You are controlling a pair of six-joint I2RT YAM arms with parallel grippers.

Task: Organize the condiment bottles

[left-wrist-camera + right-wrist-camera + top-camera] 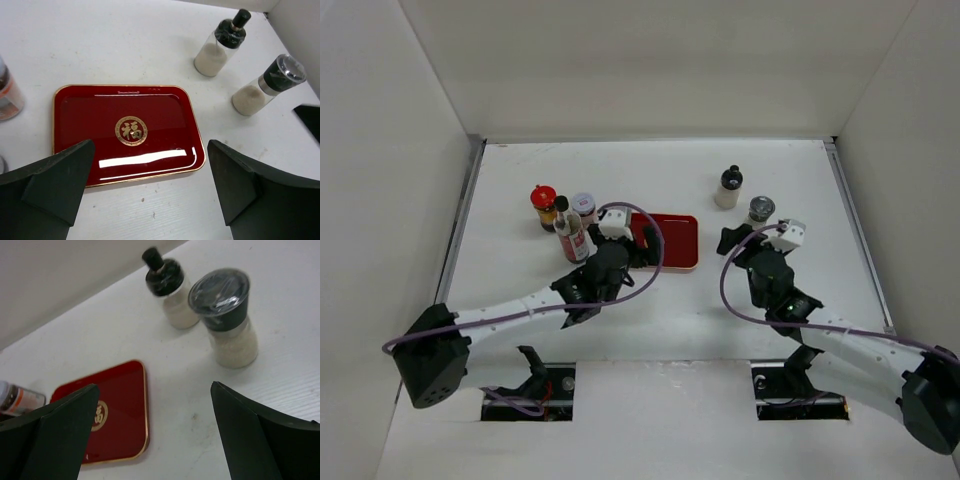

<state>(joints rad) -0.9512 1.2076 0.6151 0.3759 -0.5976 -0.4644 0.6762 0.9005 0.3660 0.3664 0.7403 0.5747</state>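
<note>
Condiment bottles (728, 190) all stand outside the red tray (678, 245).

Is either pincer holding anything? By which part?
Nothing is held. The left pincer is open, empty, facing the red tray; the right pincer is open, empty, short of the grey-lidded shaker.

A: Left side?
B: Red-lidded jar (543, 200), pale-lidded jar (583, 206) and tall bottle (571, 236) bunched close. Gaps tight.
A: Middle?
B: Tray (682, 252) lies flat. Left tool (642, 238) hangs over its left edge; right part open from above.
A: Right side?
B: White bottle (728, 188) near shaker (758, 211), narrow gap between. Bare strip between tray and shaker.
A: Rear?
B: Open surface (620, 170) behind both groups, up to the back wall (650, 60).
</note>
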